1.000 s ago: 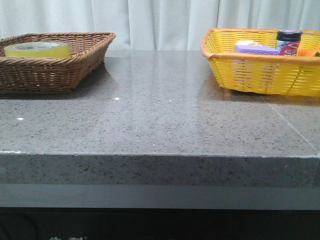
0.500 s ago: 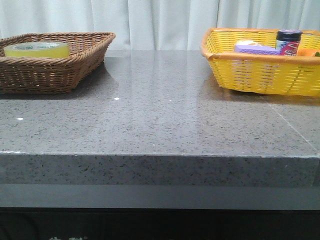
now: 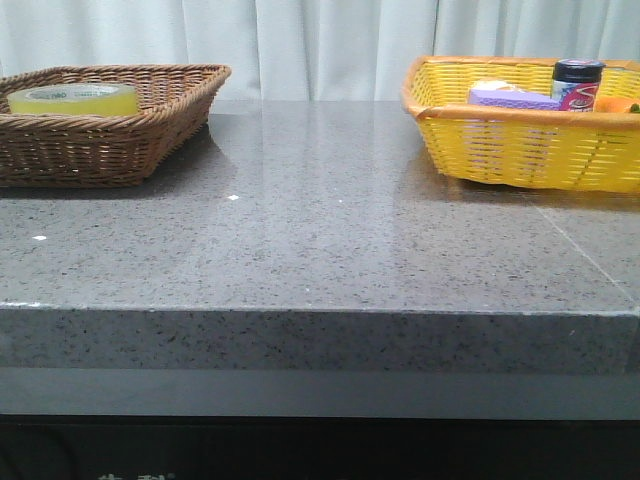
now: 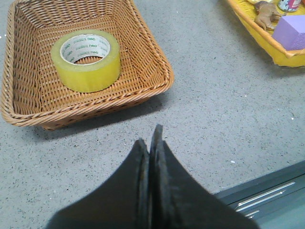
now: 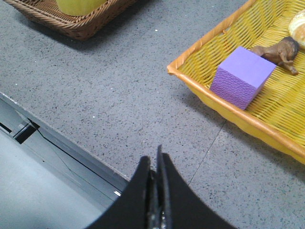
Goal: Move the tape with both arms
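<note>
The tape (image 4: pixel 86 61) lies flat on its side in the brown basket (image 4: pixel 143 81) at the left end of the worktop (image 3: pixel 320 250), its core hole facing up. My left claw (image 4: pixel 150 143) is clenched on nothing, hanging over bare worktop just outside the basket's near wall. My right claw (image 5: pixel 155 167) is likewise clenched and empty, near the front edge, with the yellow basket (image 5: pixel 200 81) and its purple block (image 5: pixel 242 76) beyond.

I judge the roll stiff and moderately heavy, not fragile, but its outer wrap looks glossy and may slip under flat fingers. The surest hold would be one finger down the core and one outside, pinching the wall of the ring. That leaves the far wall free for my right claw to take at the handover. I must first open my left claw.
</note>
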You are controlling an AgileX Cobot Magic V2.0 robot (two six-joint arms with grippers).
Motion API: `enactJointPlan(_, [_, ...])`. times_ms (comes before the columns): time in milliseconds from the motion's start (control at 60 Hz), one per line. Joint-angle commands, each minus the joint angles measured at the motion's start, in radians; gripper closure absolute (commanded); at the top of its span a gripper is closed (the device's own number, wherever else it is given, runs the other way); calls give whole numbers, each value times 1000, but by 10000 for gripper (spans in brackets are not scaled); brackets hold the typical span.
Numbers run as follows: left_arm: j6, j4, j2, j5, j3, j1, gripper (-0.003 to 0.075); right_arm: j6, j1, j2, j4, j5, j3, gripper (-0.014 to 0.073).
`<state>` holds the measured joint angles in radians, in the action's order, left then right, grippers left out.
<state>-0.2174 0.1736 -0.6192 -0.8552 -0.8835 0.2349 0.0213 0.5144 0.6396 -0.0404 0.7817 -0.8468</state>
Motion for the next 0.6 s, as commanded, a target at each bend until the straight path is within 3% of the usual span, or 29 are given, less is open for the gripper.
enactJointPlan(0, [-2,19,-1,72,-24,2,741,-2,-5,-1,11,-63,-24,661])
enactJointPlan(200, [-2,23,100,90,34,0,741,-2,-5,-1,11,-63,-24,661])
enactJointPlan(433, [-2,-5,317,237,234,-63,741,-2,-5,-1,11,-63,-24,661])
enactJointPlan(583, [19,-10,392,414,386,-83,741,-2,-5,-1,11,-63,-24,661])
